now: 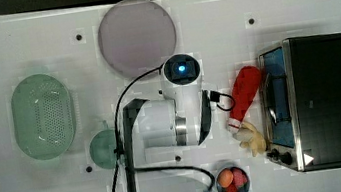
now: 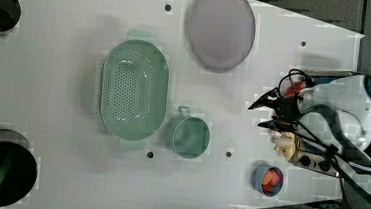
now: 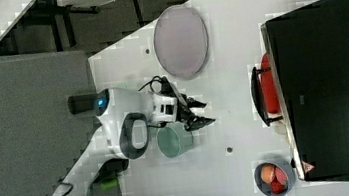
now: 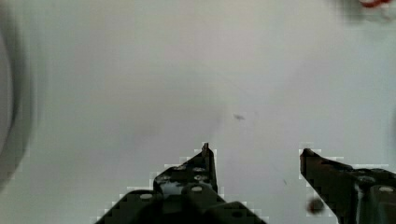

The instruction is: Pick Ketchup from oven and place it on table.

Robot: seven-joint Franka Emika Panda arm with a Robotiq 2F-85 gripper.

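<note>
The ketchup is a red bottle lying on its side on the white table, just in front of the oven, with its white cap pointing away from the oven door. In the right view the ketchup lies beside the oven's dark handle. My gripper hangs over bare table, apart from the bottle, on the side away from the oven. It also shows in the right view. In the wrist view the gripper is open, with bare white tabletop between its fingertips.
A pale yellow object lies by the bottle's cap. A small bowl of fruit stands near the oven's knobs. A purple plate, a green colander and a green cup lie farther from the oven.
</note>
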